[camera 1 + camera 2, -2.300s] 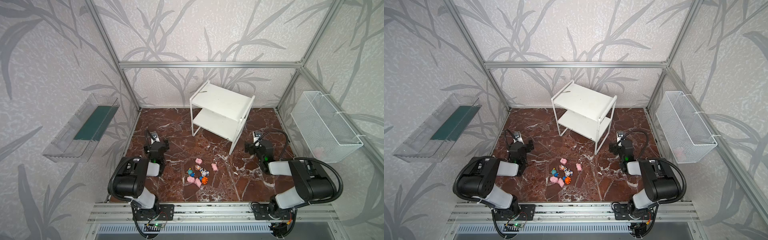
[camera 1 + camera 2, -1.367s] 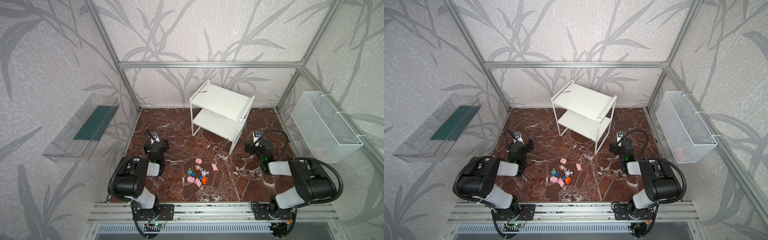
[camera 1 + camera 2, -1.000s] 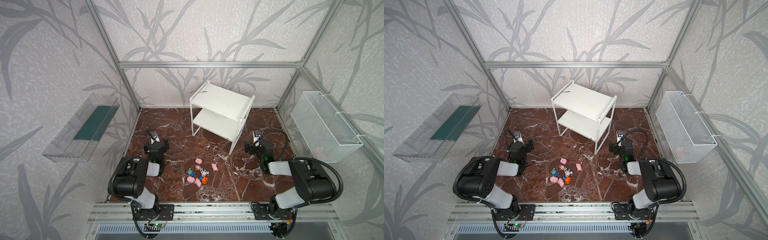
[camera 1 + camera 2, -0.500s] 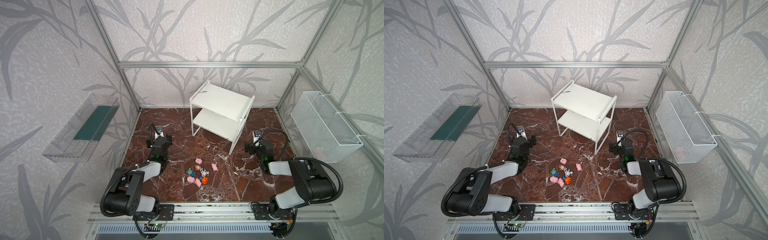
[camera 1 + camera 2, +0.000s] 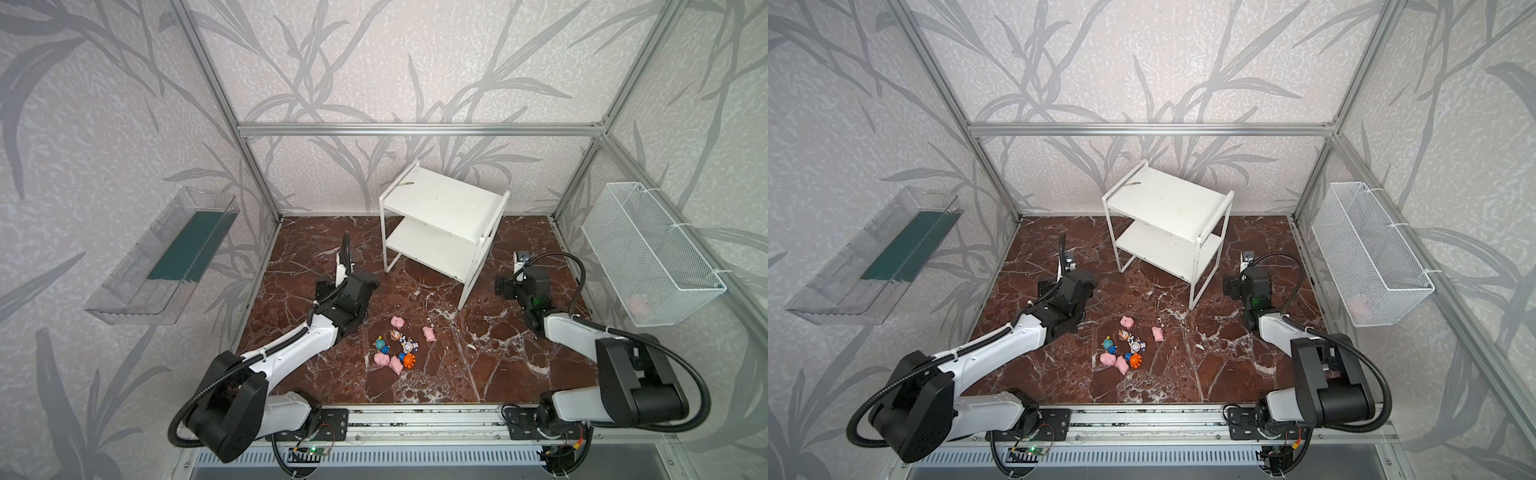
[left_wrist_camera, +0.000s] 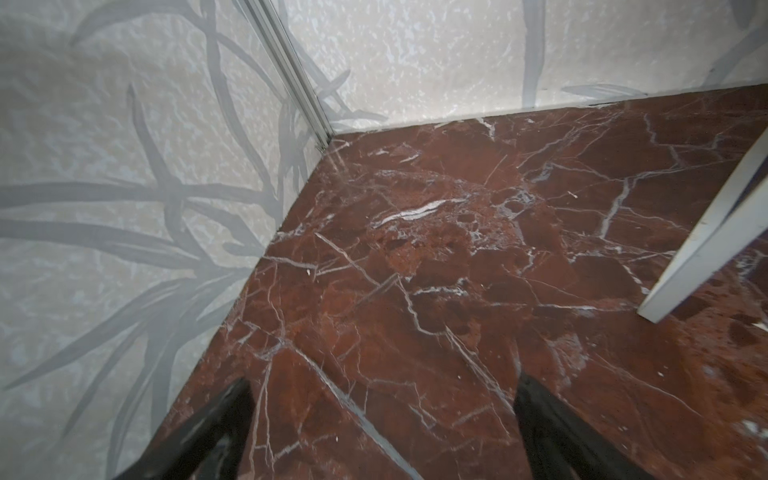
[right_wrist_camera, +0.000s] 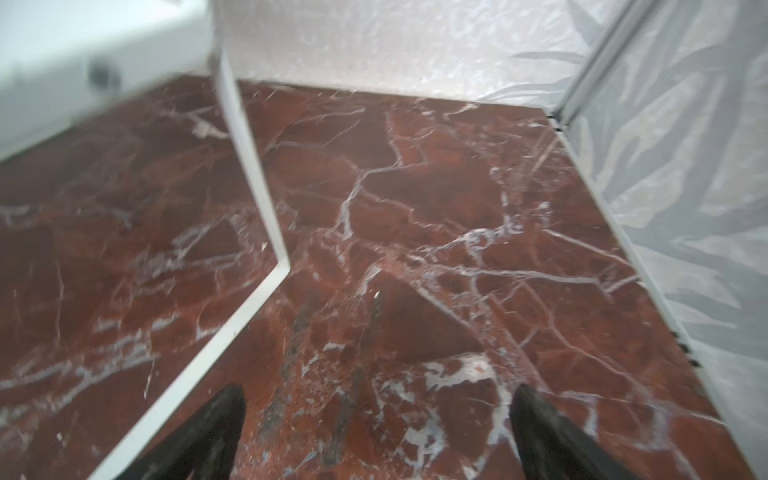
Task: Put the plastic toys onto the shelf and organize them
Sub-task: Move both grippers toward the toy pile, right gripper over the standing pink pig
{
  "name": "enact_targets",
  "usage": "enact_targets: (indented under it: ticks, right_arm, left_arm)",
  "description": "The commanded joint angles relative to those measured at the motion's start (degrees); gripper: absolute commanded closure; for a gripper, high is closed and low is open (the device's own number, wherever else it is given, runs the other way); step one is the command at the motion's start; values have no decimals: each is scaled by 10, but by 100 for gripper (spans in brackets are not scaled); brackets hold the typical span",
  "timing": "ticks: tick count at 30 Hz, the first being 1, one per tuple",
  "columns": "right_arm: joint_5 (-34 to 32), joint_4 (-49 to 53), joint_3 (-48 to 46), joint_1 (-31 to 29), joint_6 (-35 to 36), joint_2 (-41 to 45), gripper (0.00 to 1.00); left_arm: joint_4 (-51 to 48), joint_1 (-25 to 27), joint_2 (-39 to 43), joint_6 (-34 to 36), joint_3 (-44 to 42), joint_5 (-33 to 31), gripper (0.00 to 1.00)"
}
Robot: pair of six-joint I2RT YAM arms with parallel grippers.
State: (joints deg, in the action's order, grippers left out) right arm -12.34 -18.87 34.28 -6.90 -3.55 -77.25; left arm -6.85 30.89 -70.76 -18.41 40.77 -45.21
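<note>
- A white two-tier shelf [image 5: 442,232] stands at the back of a red-brown marble counter [image 5: 478,361]; in both top views its upper and lower boards show white surface, the upper one with a small dark smudge
- The plastic toys [image 5: 397,347] lie in a loose cluster on the counter in front of the shelf, well apart from it and between the two arms
- In the cluster, four pink pigs [image 5: 398,321] sit around the outside and small blue-white figurines [image 5: 410,345] in the middle, one with orange spikes [image 5: 409,360]
- A clear plastic tray [image 5: 162,257] hangs on the left wall with a dark green panel [image 5: 187,245] lying in it
- A white wire basket [image 5: 648,253] hangs on the right wall; a pale pink shape [image 5: 638,305] shows through the mesh at its near end, too blurred to name
- The left hand [image 6: 384,384] is spread wide over bare marble, to the left of the toys
- The right hand [image 7: 378,390] is spread wide too, low over the counter just beside the shelf's front right leg
</note>
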Motion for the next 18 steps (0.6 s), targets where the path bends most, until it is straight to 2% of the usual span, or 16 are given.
enact_targets:
  ticks: [1,4,8,11,14,18]
  right_arm:
    - [-70,259,46,-13,-90,42,1]
    - [-70,375,49,-31,-131,87,1]
    - [-52,476,31,-82,-169,167,0]
    - [-70,540,40,-156,-214,234,1]
    - [-112,604,43,-238,-268,258,1]
    - [-100,617,21,-355,-311,265,2]
  left_arm:
    - [-165,7,42,-124,-3,111,1]
    - [-181,14,74,-139,-18,206,1]
    - [-212,20,111,-143,-20,273,1]
    - [-220,21,132,-123,-15,296,1]
    - [-227,20,145,-106,-3,311,1]
    - [-227,20,146,-90,16,327,1]
